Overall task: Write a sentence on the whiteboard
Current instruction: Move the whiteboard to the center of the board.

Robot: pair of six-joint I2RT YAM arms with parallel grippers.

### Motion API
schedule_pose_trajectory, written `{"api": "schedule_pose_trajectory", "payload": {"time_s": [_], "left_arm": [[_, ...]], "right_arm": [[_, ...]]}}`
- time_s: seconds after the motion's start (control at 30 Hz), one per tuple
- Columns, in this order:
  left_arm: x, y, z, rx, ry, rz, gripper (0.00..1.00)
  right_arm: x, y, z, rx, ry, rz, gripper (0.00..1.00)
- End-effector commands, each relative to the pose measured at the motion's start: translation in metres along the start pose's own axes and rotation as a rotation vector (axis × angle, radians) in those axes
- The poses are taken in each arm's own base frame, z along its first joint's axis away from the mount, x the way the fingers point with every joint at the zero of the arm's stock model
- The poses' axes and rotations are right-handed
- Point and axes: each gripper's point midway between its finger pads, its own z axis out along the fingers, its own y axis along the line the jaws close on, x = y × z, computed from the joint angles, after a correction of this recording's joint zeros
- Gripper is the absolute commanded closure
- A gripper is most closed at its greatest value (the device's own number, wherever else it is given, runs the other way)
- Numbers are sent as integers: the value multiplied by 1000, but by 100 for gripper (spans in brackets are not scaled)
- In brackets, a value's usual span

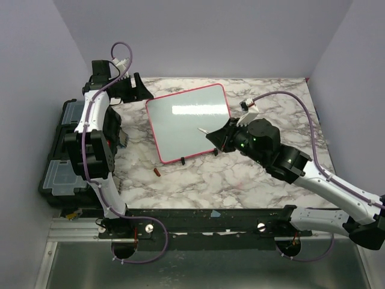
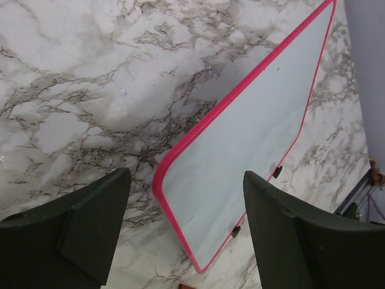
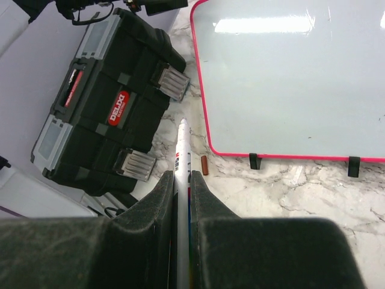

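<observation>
1. The marble table (image 1: 252, 180) carries everything. A black toolbox (image 1: 60, 150) stands at its left edge, apart from the work.
2. The whiteboard (image 1: 186, 120) lies flat on the table, left of centre, turned slightly askew, with two small black clips (image 1: 182, 160) on its near edge. Its surface looks blank apart from glare and a tiny speck. No letters are visible, so the sentence itself seems not yet begun.
3. The right gripper (image 1: 219, 139) reaches over the board's near right part. Its jaws are pinched almost together around a white marker (image 3: 182, 156), which it holds firmly along its length.
4. The left gripper (image 2: 186, 177) hovers at the board's far left corner, jaws spread wide and holding nothing. It could be placed to steady the frame, though that is only a guess.
5. The marker's tip (image 1: 203, 130) points over the board in the top view. Whether it touches the surface cannot be told.
6. A small reddish-brown piece (image 1: 157, 173), possibly the cap, lies on the marble just off the board's near left corner.
7. Judged so far, the marker is picked up and brought to the board, and all the writing remains.
</observation>
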Motion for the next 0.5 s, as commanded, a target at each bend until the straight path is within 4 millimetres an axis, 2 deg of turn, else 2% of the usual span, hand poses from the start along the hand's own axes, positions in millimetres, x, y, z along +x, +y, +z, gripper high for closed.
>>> {"api": "schedule_pose_trajectory", "payload": {"time_s": [0.0,0.13,0.33,0.47], "left_arm": [[-10,-1,-7,155,-28,-62,26],[-2,-3,-2,227,-15,-100,28],[-16,-7,8,300,-9,-128,29],[-16,-7,19,331,26,-136,35]], "right_arm": [[-3,6,6,-8,10,-30,99],[4,10,16,-19,34,-29,99],[14,17,30,-46,81,-32,100],[17,20,35,-53,95,-35,99]]}}
